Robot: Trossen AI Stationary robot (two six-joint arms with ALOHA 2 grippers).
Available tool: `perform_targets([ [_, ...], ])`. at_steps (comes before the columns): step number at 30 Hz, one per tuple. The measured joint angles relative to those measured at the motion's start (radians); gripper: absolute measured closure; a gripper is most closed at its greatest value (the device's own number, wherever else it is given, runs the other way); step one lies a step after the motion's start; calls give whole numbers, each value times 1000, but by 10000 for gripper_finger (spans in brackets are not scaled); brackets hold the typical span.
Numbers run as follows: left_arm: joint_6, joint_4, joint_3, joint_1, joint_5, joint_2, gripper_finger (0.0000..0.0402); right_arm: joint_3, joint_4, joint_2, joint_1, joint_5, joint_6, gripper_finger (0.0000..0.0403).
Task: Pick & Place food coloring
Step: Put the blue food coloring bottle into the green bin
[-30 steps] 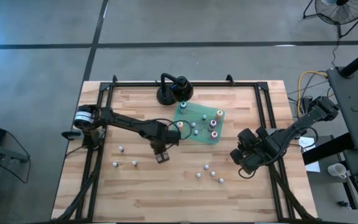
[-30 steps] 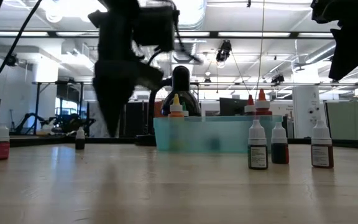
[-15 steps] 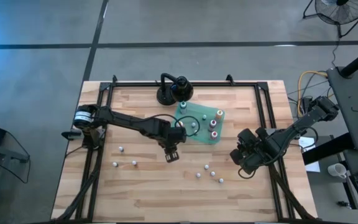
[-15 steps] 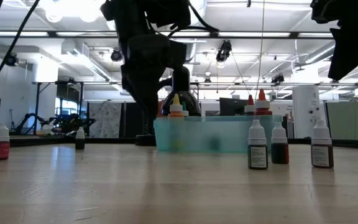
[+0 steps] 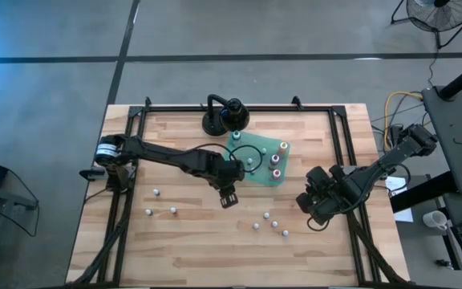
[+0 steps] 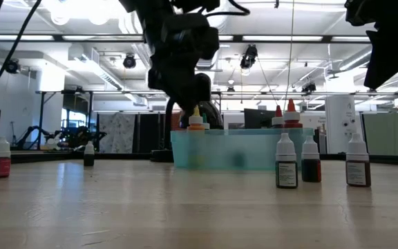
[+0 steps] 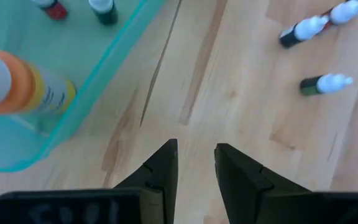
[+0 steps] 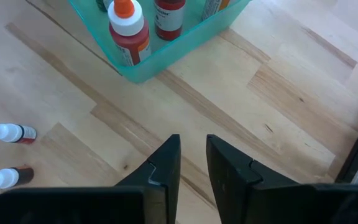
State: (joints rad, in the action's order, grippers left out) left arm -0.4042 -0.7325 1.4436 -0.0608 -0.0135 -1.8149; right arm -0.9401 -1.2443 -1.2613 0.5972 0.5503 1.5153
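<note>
Several tiny food coloring bottles stand upright in a green tray (image 5: 259, 164) at the table's middle, among them an orange one (image 7: 17, 81) and a red one (image 8: 128, 31). Three more stand on the wood at the left (image 5: 157, 193) and several at the right (image 5: 266, 215), shown also in the low view (image 6: 287, 162). My left gripper (image 5: 229, 197) hovers over bare wood just near of the tray's left corner, fingers close together and empty (image 7: 196, 155). My right gripper (image 5: 315, 213) waits to the right of the tray, slightly open and empty (image 8: 193, 149).
A black round-based stand (image 5: 223, 119) sits at the far edge behind the tray. A black metal frame (image 5: 135, 120) borders the table. Bare wood lies along the near edge (image 5: 215, 249) and between the two bottle groups.
My left gripper has gone toward the table's right edge, along the near side of the tray, and has risen. Nothing else has moved.
</note>
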Motion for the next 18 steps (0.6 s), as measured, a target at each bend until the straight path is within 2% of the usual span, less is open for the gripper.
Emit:
perform_targets([
  [18, 10, 8, 51, 0, 0, 0, 321, 0, 6, 0, 0, 0, 2, 314],
])
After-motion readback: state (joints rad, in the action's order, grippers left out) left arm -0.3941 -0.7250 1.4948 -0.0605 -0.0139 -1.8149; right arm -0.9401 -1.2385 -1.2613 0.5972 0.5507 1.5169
